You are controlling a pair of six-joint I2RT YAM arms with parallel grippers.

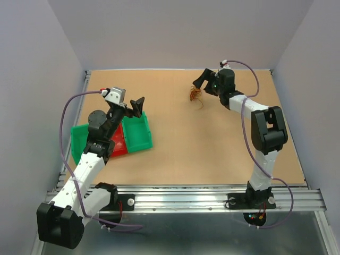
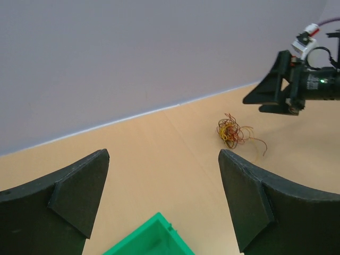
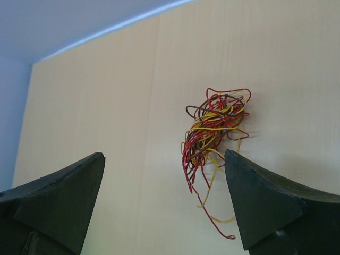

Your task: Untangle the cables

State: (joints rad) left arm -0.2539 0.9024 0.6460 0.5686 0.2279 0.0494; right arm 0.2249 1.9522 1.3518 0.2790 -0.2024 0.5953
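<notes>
Loosely, the cables [image 3: 215, 133] lie knotted on the table [image 1: 212, 143] — strands hard to trace. On left gripper [image 2: 163, 153] and right gripper [image 3: 163, 155], fingers stand apart, bases cut off.

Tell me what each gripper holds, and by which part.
Nothing. The left gripper and right gripper are both open and empty; the cables lie loose on the table.

Left arm [image 1: 85, 170]: runs from the near-left base toward far-right, elbow bent, wrist raised. Left hand [image 1: 133, 108]: fingers spread wide, nothing between them. Right arm [image 1: 263, 159]: rises from the near-right base, folds at the elbow, forearm stretched toward far-left. Right hand [image 1: 203, 81]: pointing left and tipped slightly down, fingers also wide apart, empty. The two hands are well apart.
</notes>
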